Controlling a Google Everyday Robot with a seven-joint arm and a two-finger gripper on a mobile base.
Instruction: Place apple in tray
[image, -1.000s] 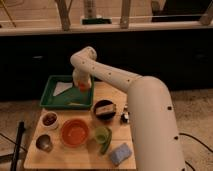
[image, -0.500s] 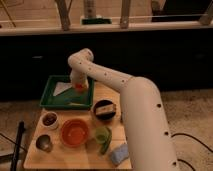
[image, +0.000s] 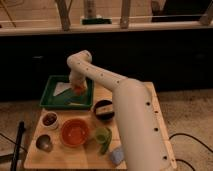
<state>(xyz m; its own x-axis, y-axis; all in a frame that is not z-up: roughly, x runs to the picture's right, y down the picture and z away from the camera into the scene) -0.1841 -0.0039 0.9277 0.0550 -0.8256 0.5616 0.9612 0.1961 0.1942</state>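
A light wooden desk (image: 70, 157) is seen before a dark wall, with speckled floor (image: 187, 115) at its 3 o'clock. On it are set the green tray (image: 65, 105) at 10 o'clock, a black bowl (image: 104, 109) near the middle, an orange bowl (image: 75, 131) at 7 o'clock, a small white bowl (image: 50, 120) at 8 o'clock and a green cup (image: 103, 136) at 6 o'clock. The gripper (image: 78, 86) is held over the tray, towards its 3 o'clock side, and the jaws are pinched on the apple (image: 79, 89), a small, round, orange-red fruit seen just under the gripper; whether it touches the tray floor cannot be told.
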